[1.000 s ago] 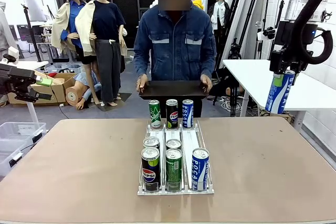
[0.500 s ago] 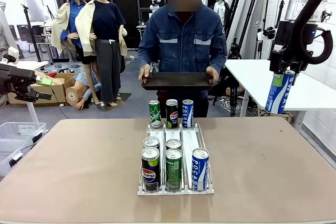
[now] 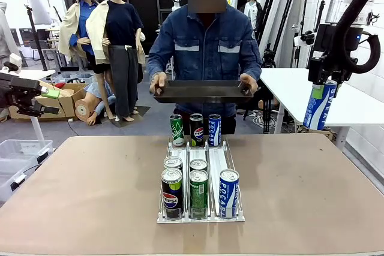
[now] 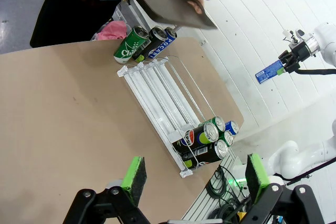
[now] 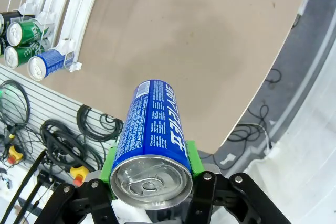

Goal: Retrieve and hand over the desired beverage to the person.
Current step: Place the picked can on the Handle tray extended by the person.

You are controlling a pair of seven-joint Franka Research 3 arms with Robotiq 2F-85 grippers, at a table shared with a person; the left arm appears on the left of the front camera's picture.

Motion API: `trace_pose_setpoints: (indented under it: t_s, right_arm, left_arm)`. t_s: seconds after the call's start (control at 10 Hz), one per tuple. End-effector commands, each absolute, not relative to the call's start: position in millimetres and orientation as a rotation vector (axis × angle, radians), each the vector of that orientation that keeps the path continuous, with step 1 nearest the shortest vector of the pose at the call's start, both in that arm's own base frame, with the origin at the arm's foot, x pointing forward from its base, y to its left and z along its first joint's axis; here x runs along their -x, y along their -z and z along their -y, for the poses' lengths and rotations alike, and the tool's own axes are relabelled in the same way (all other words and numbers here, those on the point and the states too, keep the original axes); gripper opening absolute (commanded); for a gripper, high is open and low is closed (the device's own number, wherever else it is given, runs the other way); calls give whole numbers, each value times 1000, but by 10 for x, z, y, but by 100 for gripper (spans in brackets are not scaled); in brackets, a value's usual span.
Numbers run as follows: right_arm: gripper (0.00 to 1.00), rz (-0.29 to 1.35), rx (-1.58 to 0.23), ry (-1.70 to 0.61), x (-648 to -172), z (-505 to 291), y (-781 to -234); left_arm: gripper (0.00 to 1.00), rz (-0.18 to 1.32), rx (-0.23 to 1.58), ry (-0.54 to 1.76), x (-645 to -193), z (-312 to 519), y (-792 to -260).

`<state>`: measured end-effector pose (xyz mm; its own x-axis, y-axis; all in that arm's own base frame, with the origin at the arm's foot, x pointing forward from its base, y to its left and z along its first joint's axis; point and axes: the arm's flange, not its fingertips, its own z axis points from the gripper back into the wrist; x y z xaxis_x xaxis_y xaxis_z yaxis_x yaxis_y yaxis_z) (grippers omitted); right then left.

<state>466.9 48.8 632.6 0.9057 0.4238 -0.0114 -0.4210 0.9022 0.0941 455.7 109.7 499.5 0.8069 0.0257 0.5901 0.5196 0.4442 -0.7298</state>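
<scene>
My right pincer is clenched on the blue Pocari Sweat can, high beyond the right edge of the worktop. My left pincer hangs released. The person holds out a dark tray. Being hand-held, it could tip the can over.

Blue can, person in blue denim, dark tray
</scene>
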Motion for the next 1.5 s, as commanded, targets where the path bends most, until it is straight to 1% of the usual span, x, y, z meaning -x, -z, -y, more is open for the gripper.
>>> trace_pose_setpoints:
  t_s: [0.0, 0.6, 0.8, 1.1, 1.4]
  right_arm:
    - [0, -28, -83, -432, -4670, -502, -6371]
    - [0, -32, -90, -437, -4669, -488, -6326]
    - [0, 18, -115, -483, -4742, -854, -6364]
    - [0, 11, -102, -549, -4803, -1333, -6463]
    - [0, 0, -93, -654, -4854, -1874, -6421]
  left_arm:
    - [100, 582, 1086, 326, -4551, -1104, -5012]
    - [100, 582, 1086, 326, -4551, -1104, -5012]
    - [100, 582, 1086, 326, -4551, -1104, -5012]
    - [100, 582, 1086, 326, -4551, -1104, -5012]
    - [100, 582, 1086, 326, -4551, -1104, -5012]
